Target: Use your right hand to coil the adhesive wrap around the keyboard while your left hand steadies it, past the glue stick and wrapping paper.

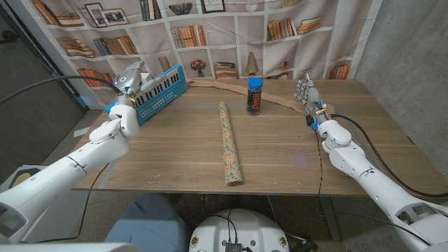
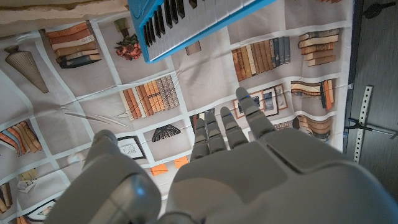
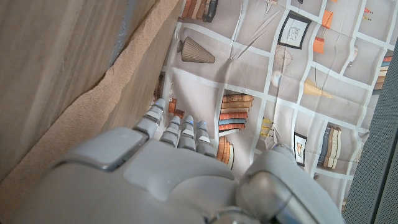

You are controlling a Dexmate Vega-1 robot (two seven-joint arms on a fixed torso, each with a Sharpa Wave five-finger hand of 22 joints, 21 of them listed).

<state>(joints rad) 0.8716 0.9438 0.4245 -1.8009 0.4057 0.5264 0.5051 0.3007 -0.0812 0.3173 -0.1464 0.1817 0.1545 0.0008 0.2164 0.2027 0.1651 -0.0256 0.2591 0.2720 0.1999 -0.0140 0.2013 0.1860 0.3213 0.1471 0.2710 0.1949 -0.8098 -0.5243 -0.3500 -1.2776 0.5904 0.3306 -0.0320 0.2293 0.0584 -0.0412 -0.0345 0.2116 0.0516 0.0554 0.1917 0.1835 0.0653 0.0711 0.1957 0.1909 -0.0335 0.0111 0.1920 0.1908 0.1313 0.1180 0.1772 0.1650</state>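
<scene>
The blue keyboard [image 1: 162, 89] lies aslant at the table's far left, and its keys [image 2: 180, 15] also face the left wrist camera. My left hand [image 1: 129, 79] hovers at its near left end with fingers [image 2: 221, 130] spread, holding nothing. A tan adhesive wrap [image 1: 231, 87] runs as a long strip along the far edge, from the keyboard toward my right hand [image 1: 308, 94]. That hand stands upright beside the strip's end [image 3: 87, 130], fingers [image 3: 180, 127] extended and empty. The glue stick [image 1: 255, 96], black with a blue cap, stands mid-table. The patterned wrapping paper roll [image 1: 232, 143] lies in front of it.
A bookshelf-print backdrop [image 1: 231, 28] hangs right behind the table's far edge. The wooden table [image 1: 161, 154] has bare surface on either side of the roll. Cables trail from both arms.
</scene>
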